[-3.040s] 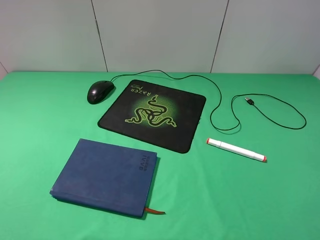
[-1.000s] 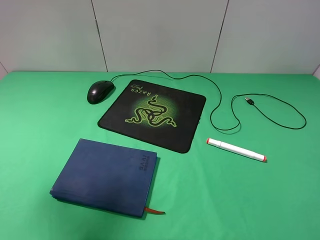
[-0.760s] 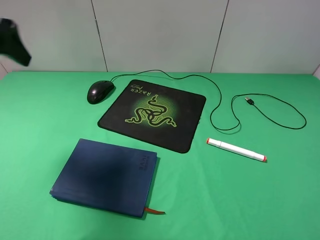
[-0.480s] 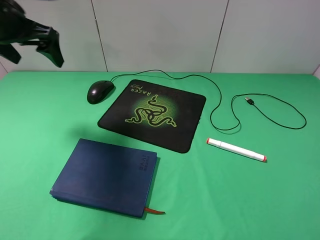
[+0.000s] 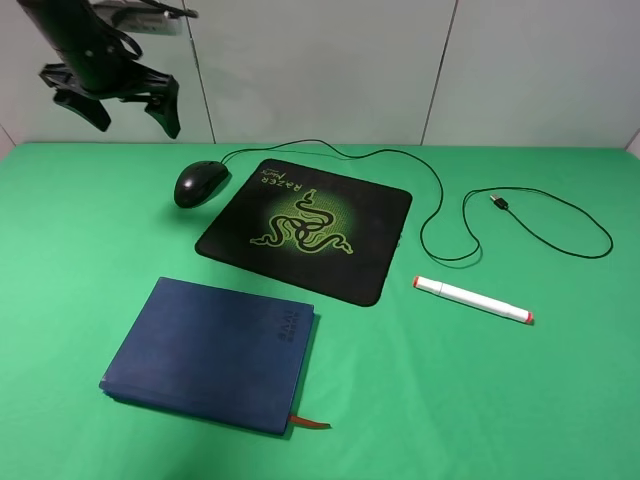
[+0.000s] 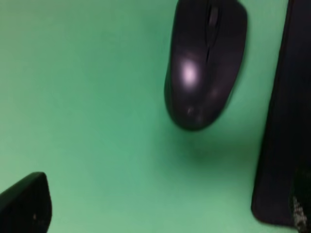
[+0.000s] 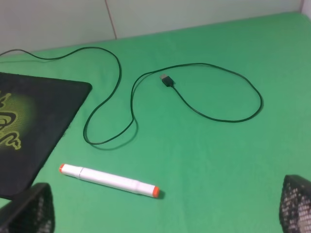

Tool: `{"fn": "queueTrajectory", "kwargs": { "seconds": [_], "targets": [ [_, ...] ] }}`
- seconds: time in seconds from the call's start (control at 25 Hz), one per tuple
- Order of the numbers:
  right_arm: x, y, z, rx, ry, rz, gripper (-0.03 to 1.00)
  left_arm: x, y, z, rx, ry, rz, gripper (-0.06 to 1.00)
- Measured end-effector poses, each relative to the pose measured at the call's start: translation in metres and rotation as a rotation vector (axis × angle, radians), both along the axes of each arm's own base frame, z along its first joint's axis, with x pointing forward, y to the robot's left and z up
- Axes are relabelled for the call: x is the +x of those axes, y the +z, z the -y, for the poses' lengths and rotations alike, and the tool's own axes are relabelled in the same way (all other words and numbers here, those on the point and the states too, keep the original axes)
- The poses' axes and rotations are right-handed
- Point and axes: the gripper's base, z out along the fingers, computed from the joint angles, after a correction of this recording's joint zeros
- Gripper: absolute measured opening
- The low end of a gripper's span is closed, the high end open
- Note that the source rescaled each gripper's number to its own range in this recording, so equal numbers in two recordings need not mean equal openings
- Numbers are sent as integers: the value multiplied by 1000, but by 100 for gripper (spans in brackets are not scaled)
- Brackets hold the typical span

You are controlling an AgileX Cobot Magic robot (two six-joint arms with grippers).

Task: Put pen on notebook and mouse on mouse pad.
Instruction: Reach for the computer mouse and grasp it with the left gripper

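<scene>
Mouse (image 5: 201, 184), where do you have it?

I see it on the green worktop (image 5: 80, 250), just off the mouse pad's (image 5: 306, 228) 10 o'clock corner, close beside the pad but not on it. My left wrist camera shows the mouse (image 6: 206, 58) right next to the pad's edge (image 6: 284, 145).

And its cable?

The cable (image 5: 441, 190) runs round the far side of the pad, then loops out at 3 o'clock. The USB plug (image 5: 498, 202) lies inside the loop.

The pen?

The pen (image 5: 473, 299) lies flat at 4 o'clock from the pad, well apart from the notebook (image 5: 205, 355). The notebook sits closed at 7 o'clock from the pad, with a ribbon (image 5: 310, 423) poking out of its right edge.

Your grippers?

The left gripper (image 5: 137, 128) hangs in the air at 11 o'clock from the mouse, jaws spread and holding nothing. The right gripper (image 7: 163, 211) is only on my right wrist camera. Its two fingers (image 7: 29, 208) sit far apart at the frame's corners, released, with the pen (image 7: 108, 180) lying just ahead of them.
</scene>
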Motion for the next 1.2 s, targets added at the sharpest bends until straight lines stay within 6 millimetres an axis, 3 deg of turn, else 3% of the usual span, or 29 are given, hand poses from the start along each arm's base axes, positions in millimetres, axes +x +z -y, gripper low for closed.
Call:
{"fn": "queueTrajectory", "kwargs": {
  "seconds": [0.28,0.76,1.2],
  "targets": [
    [0,0,0,0,0,0,100,28,-34,22,2,-29,-23,95],
    [0,0,0,0,0,0,100,52,-95,29,3,-33,-32,95],
    [0,0,0,0,0,0,100,57,-119,30,1,-35,-18,95]
  ]
}}
